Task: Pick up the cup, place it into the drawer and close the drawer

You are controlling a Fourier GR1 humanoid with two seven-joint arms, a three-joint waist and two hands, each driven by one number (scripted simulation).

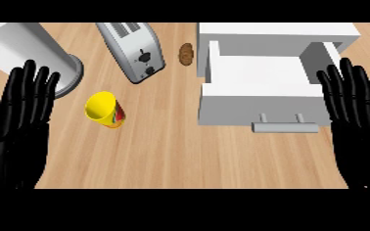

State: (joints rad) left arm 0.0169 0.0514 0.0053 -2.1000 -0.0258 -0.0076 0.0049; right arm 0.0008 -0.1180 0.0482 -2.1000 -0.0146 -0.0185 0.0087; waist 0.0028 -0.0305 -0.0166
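**Operator:** Task status?

**Me:** No step is done. The cup (104, 110) rests on the desk (180, 156) at 9 o'clock, not yet grasped. The drawer (253, 108) is open at 3 o'clock. My left robot hand (25, 112) and right robot hand (350, 110) have straight fingers and hold nothing.

**Operator:** Clearances?

**Me:** There is bare desk between cup and drawer. The toaster (133, 51) at 11 o'clock is apart from the cup. In my judgement, the cup must clear the drawer's front wall.
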